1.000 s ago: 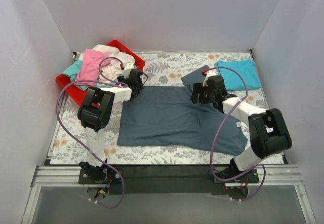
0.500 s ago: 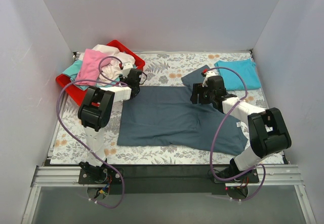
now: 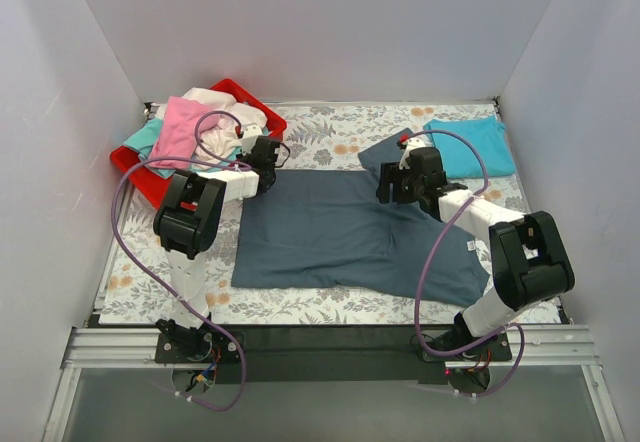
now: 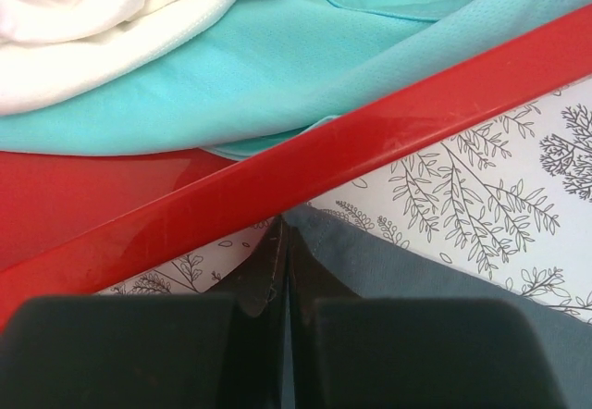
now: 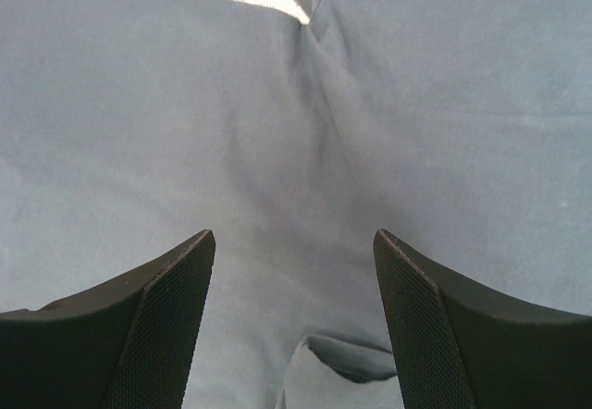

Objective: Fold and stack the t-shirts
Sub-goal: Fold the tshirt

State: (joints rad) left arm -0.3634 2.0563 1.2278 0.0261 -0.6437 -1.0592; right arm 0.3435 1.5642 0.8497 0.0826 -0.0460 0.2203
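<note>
The large slate grey-blue t-shirt [image 3: 330, 232] lies spread flat on the floral cover. My left gripper [image 3: 268, 154] is at its far left corner, right beside the red tray. In the left wrist view this gripper [image 4: 285, 233] is shut, with the corner of the grey-blue t-shirt [image 4: 416, 266] pinched between its tips. My right gripper [image 3: 390, 188] hovers low over the shirt's far right part, near the sleeve. Its fingers [image 5: 294, 235] stand open over the grey cloth [image 5: 185, 104], holding nothing. A folded turquoise t-shirt [image 3: 470, 147] lies at the back right.
The red tray [image 3: 268, 114] at the back left holds a pink t-shirt [image 3: 180, 127], a cream-white one [image 3: 228, 104] and a teal one [image 3: 142, 140]. Its rim [image 4: 370, 136] runs just beyond my left fingertips. White walls close three sides.
My left gripper has closed from open onto the shirt's corner. Neither arm has shifted noticeably, and the right gripper stays open.
</note>
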